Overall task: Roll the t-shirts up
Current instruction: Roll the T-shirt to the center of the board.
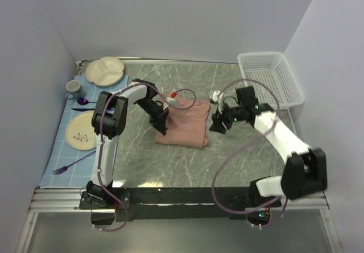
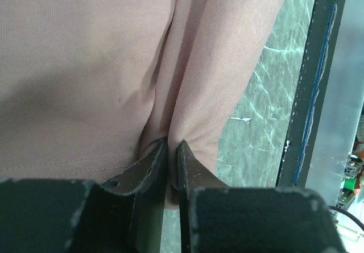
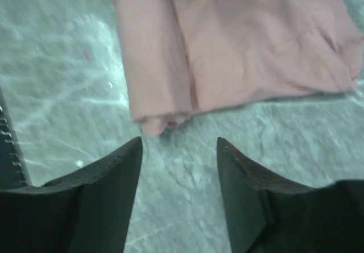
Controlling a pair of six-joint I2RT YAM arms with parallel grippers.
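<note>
I have the t-shirt (image 1: 183, 123) in the middle of the counter (image 1: 244, 162), folded into a rough rectangle that runs from the far side toward the near edge. It is dusty pink, soft, matte cotton, and every face I can see is plain. I cannot make out any print, label or writing on it from these views.

Through the left wrist camera the fine knit weave is clear, with a stitched hem (image 2: 57, 163) running along the lower left. A deep crease runs up the cloth from the left jaws. They are nearly closed on that crease at the shirt's left edge, with cloth pinched between the 2 dark fingers (image 2: 149, 173).

The right jaws stand open over bare counter just beside the shirt's right edge. Their 2 fingers (image 3: 108, 179) are spread and hold nothing. Just ahead of them, not touching, lies a narrow folded strip of the shirt, ending in a rounded tucked end (image 3: 162, 119) beside a wider flat panel.

The small white and red item (image 1: 173, 98) over the shirt's far left corner is the cable connector on my left gripper. A white basket (image 1: 270, 77) stands at the far right corner. A blue checked mat (image 1: 65, 150) with 2 plates lies along the left edge.
</note>
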